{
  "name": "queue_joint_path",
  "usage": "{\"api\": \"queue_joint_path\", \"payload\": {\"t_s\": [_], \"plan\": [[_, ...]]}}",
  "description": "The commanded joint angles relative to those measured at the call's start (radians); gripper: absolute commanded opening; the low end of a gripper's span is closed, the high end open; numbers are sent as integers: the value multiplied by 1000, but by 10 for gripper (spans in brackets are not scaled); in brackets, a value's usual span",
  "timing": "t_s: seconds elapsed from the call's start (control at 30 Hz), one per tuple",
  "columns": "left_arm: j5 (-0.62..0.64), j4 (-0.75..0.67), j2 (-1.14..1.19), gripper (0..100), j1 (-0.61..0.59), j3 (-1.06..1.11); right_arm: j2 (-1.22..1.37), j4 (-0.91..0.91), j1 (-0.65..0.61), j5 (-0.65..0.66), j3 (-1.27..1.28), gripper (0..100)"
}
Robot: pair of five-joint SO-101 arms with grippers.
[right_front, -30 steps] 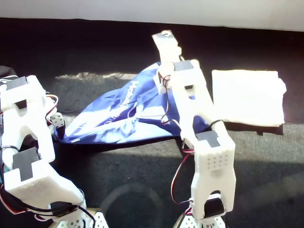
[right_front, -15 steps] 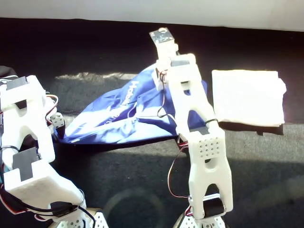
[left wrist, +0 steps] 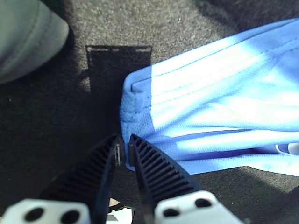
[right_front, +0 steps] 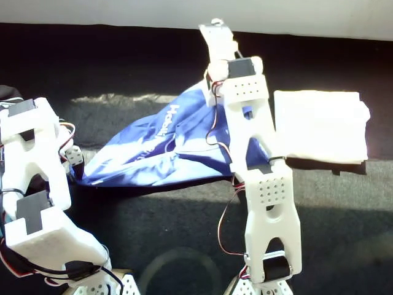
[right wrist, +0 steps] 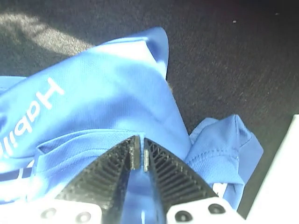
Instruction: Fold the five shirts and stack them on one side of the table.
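Blue mesh-knit shirt (right_front: 159,147), crumpled in a rough triangle, at the middle of the dark felt-covered table (right_front: 184,221). White lettering (right wrist: 42,100) across its front, not transcribed. Folded white cloth shirt (right_front: 319,126), squared, toward the right edge and just beside the blue one. Left gripper (left wrist: 124,140): jaws drawn to a thin slit, tips at the blue shirt's hemmed corner; any pinch of cloth cannot be told. Right gripper (right wrist: 139,148): jaws all but closed above the blue shirt's far side. Grey cloth (left wrist: 25,37) lies near the left gripper.
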Motion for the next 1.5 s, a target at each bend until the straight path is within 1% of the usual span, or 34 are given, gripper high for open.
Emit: {"api": "queue_joint_path", "payload": {"t_s": [0.0, 0.13, 0.27, 0.37, 0.63, 0.77, 0.97, 1.13, 1.2, 1.27, 1.47], "plan": [[-8, -5, -44, 9, 2, -8, -10, 88, 7, 2, -58, 6], [-8, -6, -44, 9, 4, -10, -45, 251, 5, 3, -113, 6], [-9, -6, -44, 9, 4, -8, -140, 248, 7, 3, -71, 6], [-9, -6, -44, 9, 4, -12, -245, 248, -24, 2, 79, 6], [-9, -6, -44, 9, 4, -10, -674, 229, -93, 3, 575, 6], [-9, -6, -44, 9, 4, -10, -862, 136, -97, 3, 915, 6], [-9, -6, -44, 9, 7, -10, -1138, -174, -96, 11, 1561, 6], [-11, -6, -44, 9, 7, -10, -1360, -371, -93, 129, 2012, 6], [-11, -6, -44, 9, 7, -10, -1425, -447, -93, 166, 2138, 6], [-11, -6, -44, 9, 7, -10, -1477, -503, -93, 172, 2221, 6], [-11, -6, -44, 9, 8, -10, -1534, -518, -91, 170, 2312, 17]]}}
